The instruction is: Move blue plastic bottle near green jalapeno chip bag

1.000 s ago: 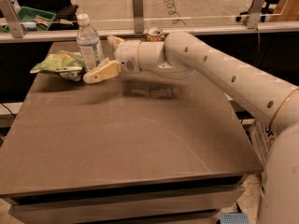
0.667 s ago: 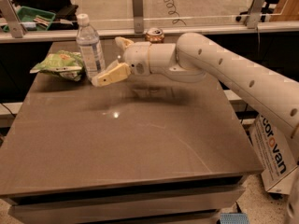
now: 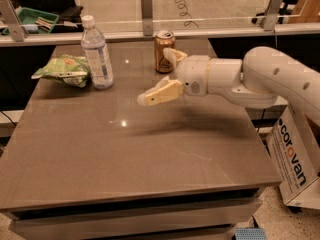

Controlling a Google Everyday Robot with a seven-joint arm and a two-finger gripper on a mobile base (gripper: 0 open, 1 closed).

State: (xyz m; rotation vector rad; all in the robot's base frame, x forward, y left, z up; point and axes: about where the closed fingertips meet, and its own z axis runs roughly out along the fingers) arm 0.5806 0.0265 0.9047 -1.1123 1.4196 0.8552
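The blue plastic bottle [image 3: 97,56] stands upright at the table's back left, clear with a white cap and a blue-and-white label. The green jalapeno chip bag [image 3: 64,69] lies right beside it on its left, touching or nearly touching. My gripper [image 3: 154,76] is open and empty. It hovers above the table to the right of the bottle, about a hand's width from it, with its fingers [image 3: 159,94] spread and pointing left.
A gold-orange drink can [image 3: 163,50] stands at the back, just behind my gripper. The brown table [image 3: 130,149] has a glass barrier behind it. A green tray [image 3: 37,20] sits on the counter at far left. A white cardboard box [image 3: 295,159] stands on the floor at right.
My gripper has drawn back to the right, away from the bottle, and stays open. The bottle stays upright beside the chip bag.
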